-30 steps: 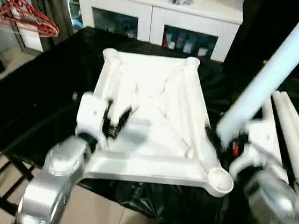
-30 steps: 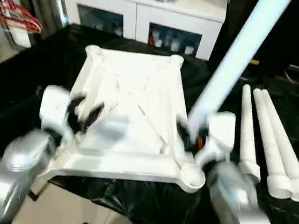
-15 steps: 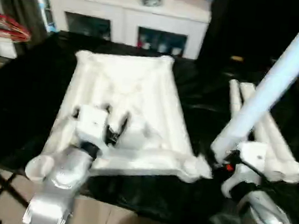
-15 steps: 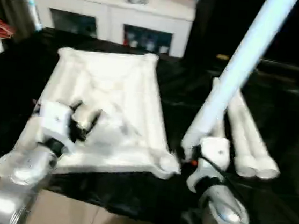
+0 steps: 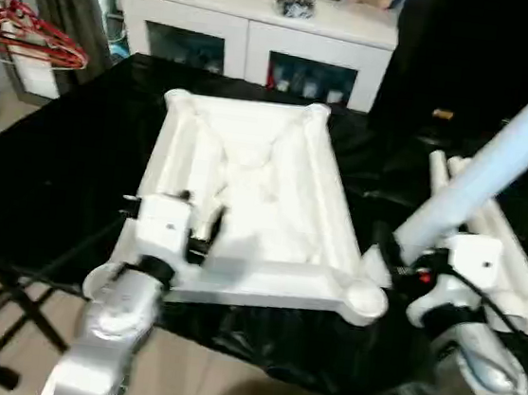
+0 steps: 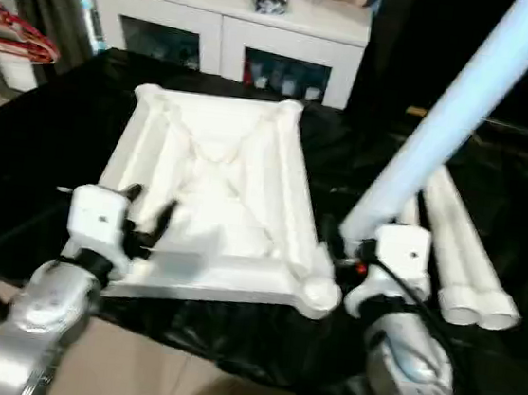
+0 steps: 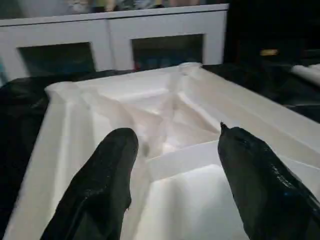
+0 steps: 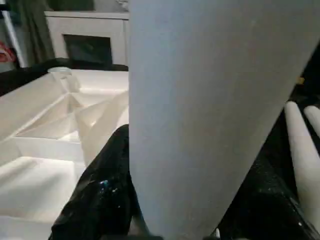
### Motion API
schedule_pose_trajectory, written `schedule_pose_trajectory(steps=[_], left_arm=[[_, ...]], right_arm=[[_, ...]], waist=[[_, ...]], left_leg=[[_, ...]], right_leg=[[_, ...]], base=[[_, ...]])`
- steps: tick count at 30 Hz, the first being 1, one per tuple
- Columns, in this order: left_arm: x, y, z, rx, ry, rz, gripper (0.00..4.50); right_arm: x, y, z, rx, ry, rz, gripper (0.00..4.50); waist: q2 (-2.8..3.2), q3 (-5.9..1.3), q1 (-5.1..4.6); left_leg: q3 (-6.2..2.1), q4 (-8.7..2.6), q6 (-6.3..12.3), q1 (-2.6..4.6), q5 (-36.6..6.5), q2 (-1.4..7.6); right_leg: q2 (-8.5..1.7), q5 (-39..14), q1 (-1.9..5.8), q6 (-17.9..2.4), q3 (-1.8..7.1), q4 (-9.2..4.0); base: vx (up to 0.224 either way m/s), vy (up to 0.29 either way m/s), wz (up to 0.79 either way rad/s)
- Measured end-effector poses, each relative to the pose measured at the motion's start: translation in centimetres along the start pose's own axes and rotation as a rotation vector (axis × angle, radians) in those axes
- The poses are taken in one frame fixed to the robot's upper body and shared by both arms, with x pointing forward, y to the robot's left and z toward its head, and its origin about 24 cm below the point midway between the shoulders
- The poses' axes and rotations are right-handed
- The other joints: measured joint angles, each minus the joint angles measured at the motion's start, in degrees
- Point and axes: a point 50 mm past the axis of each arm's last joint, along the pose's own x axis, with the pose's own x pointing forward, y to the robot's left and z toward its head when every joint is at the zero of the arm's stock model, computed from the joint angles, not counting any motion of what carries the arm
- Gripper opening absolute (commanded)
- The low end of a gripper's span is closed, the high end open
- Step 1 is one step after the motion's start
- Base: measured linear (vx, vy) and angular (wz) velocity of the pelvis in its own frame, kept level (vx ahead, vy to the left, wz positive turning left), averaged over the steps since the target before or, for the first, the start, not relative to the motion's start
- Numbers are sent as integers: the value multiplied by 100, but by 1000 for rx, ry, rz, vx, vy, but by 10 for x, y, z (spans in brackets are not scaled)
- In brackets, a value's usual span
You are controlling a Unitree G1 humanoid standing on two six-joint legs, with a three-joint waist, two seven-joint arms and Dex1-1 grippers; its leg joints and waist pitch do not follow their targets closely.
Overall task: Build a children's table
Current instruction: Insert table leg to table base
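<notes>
while the white table top (image 5: 246,186) lies upside down on the black cloth (image 5: 48,163) with its ribbed underside facing up, the right gripper (image 5: 408,260) is closed around the thin end of one leg (image 5: 497,157), which slants up and away to the robot's right. that held end sits just beside the near right corner socket (image 5: 364,299) of the top, not in it. in the right wrist view the leg (image 8: 220,110) stands between the black fingers (image 8: 100,195). the left gripper (image 7: 175,170) hangs over the near left part of the top, fingers spread wide with nothing between them (only ribs show under them). more legs (image 6: 461,268) lie side by side on the cloth to the right of the top, close behind the right gripper. a white cabinet (image 5: 255,25) with glass doors stands beyond the table, and red hangers (image 5: 30,28) hang at the far left.
</notes>
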Motion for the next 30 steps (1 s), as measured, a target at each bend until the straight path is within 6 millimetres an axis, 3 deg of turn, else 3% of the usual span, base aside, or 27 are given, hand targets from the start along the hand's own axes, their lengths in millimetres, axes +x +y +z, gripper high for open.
schedule_pose_trajectory(steps=[1, 2, 4, 6, 7, 8, 9, 10, 11, 12, 13, 14, 15, 16, 17, 18, 19, 20, 21, 22, 23, 24, 25, 27, 28, 29, 30], left_arm=[[0, 0, 1, 14, -3, -3, 301], [0, 1, 2, 26, -8, 1, 301], [0, 4, 3, 40, -11, 11, 301], [1, 8, 4, 54, -15, 31, 301], [2, 8, 6, 57, -21, 32, 301], [3, 8, 7, 57, -27, 30, 301], [3, 7, 8, 56, -29, 26, 301], [4, 7, 8, 55, -31, 19, 301], [5, 5, 7, 50, -27, 15, 301], [5, 3, 5, 47, -19, 8, 301], [7, -3, 5, 36, -19, -10, 301], [9, -8, 7, 37, -26, -30, 301], [10, -8, 10, 41, -36, -34, 301], [12, -8, 12, 44, -44, -33, 301], [12, -6, 12, 48, -44, -26, 301], [12, -4, 11, 50, -37, -20, 301], [12, -2, 10, 52, -29, -13, 301], [12, 2, 7, 49, -13, 1, 301], [12, 6, 5, 41, 3, 20, 301], [12, 10, 3, 28, 23, 40, 301], [13, 12, 1, 15, 36, 50, 301], [14, 11, -3, 3, 58, 52, 301], [15, 2, -5, -23, 65, 25, 301], [17, 1, -2, -26, 53, 12, 301], [18, 3, 1, -16, 43, 1, 301], [18, 4, 2, -11, 37, -5, 301], [19, 4, 4, -14, 29, -18, 301]], right_arm=[[-1, -1, -2, 5, 13, -1, 191], [-1, 0, -4, 10, 22, 11, 191], [0, 5, -5, 15, 30, 44, 191], [1, 8, -5, 16, 29, 64, 191], [1, 8, -5, 15, 29, 64, 191], [1, 8, -5, 14, 28, 63, 191], [1, 8, -5, 13, 27, 63, 191], [1, 8, -5, 10, 27, 63, 191], [0, 6, -5, 3, 32, 59, 191], [-1, 4, -7, -4, 42, 50, 191], [-3, -1, -9, -9, 54, 33, 191], [-3, -4, -10, -9, 61, 18, 191], [-3, -6, -10, -11, 60, 9, 191], [-3, -7, -10, -14, 60, 8, 191], [-3, -6, -11, -9, 63, 11, 191], [-2, -3, -11, -6, 62, 22, 191], [-1, 1, -11, 1, 61, 35, 191], [0, 4, -11, 4, 60, 49, 191], [0, 5, -11, 5, 58, 53, 191], [1, 5, -10, 5, 54, 54, 191], [2, 5, -8, -1, 49, 54, 191], [1, 1, -9, -7, 55, 43, 191], [0, -4, -10, -11, 63, 24, 191], [2, -5, -10, -15, 61, 21, 191], [3, -5, -9, -19, 60, 28, 191], [6, -3, -9, -19, 57, 43, 191], [8, -2, -8, -22, 54, 58, 191]], waist=[[87, -24, -44], [139, -40, -125], [162, -22, -202], [173, -20, -279], [166, -26, -302], [122, -51, -315], [73, -69, -331], [-11, -84, -362], [-65, -94, -368], [-75, -83, -314], [-72, -78, -261], [-64, -78, -234], [-39, -81, -225], [51, -94, -235], [110, -84, -251], [211, -82, -312], [246, -76, -331], [228, -82, -349], [204, -82, -361], [100, -105, -360], [16, -116, -322], [3, -108, -221], [-12, -111, -128], [-18, -117, -88], [-12, -117, -71], [12, -113, -64], [67, -111, -62]], left_leg=[[40, -38, -133, 22, 34, -9], [76, -66, -151, 27, 34, -13], [63, -67, -177, 4, 49, 2], [33, -77, -197, 3, 62, 62], [33, -92, -226, 2, 83, 129], [33, -139, -224, -1, 123, 168], [33, -187, -236, -3, 161, 169], [39, -214, -267, -12, 193, 159], [30, -221, -277, -18, 200, 151], [47, -109, -83, -72, 81, 112], [92, 29, 55, -77, -1, 45], [100, 95, 63, -45, -6, -73], [110, 18, 51, 3, -2, -123], [110, -110, -21, 51, -25, -135], [45, -117, -121, 43, -3, -12], [-34, -168, -200, 45, 62, 87], [-92, -211, -261, 38, 101, 174], [-101, -217, -312, 22, 134, 263], [-121, -220, -339, 21, 152, 277], [-95, -212, -349, -9, 170, 267], [-60, -147, -268, -82, 171, 258], [-68, -66, -52, -158, 105, 228], [-47, 79, 46, -186, 40, 98], [-13, 355, 140, -228, -28, -176], [-19, 372, 146, -202, -55, -301], [-39, 241, 156, -140, -62, -338], [-72, -7, 156, -37, -63, -315]], right_leg=[[-30, 4, 12, 6, -3, -39], [17, 23, 19, -21, 81, -101], [105, 65, 40, -167, 118, -151], [187, 25, 7, -250, 64, 122], [261, 23, -10, -248, 19, 276], [300, 5, -8, -276, -38, 345], [298, -74, 10, -284, -37, 323], [281, -266, 34, -170, 31, 188], [308, -268, 24, -248, 25, 228], [313, -267, -4, -281, 9, 223], [303, -266, -21, -282, 41, 223], [303, -254, -49, -281, 50, 217], [326, -246, -73, -294, 23, 216], [402, -227, -83, -326, -55, 192], [491, -148, -60, -382, -136, 70], [538, -115, 19, -406, -265, -66], [560, -242, -1, -348, -308, 21], [516, -383, -80, -325, -201, 452], [406, -401, -91, -340, -98, 647], [243, -525, -36, -253, 132, 487], [221, -532, -72, -124, 124, 519], [249, -537, -108, -116, 110, 529], [248, -520, -146, -83, 168, 530], [221, -482, -180, -15, 232, 508], [217, -451, -174, -17, 240, 475], [229, -404, -163, -94, 217, 430], [259, -368, -142, -149, 171, 383]], base=[[9, 155, -1], [-13, 138, 14], [-17, 115, 13], [0, 0, 0], [-14, -58, 6], [-18, -134, 1], [-18, -134, 1], [-20, -194, -6], [-34, -196, -8], [-34, -196, -8], [-39, -169, -15], [-33, -150, -11], [-33, -150, -11], [-39, -119, 8], [-37, -120, 7], [-37, -120, 7], [-21, -142, 8], [-18, -157, 12], [-18, -157, 12], [-18, -205, 4], [-34, -194, -9], [-34, -194, -9], [-46, -139, -14], [-40, -107, -11], [-45, -51, -7], [0, 0, 0], [0, 0, 0]])
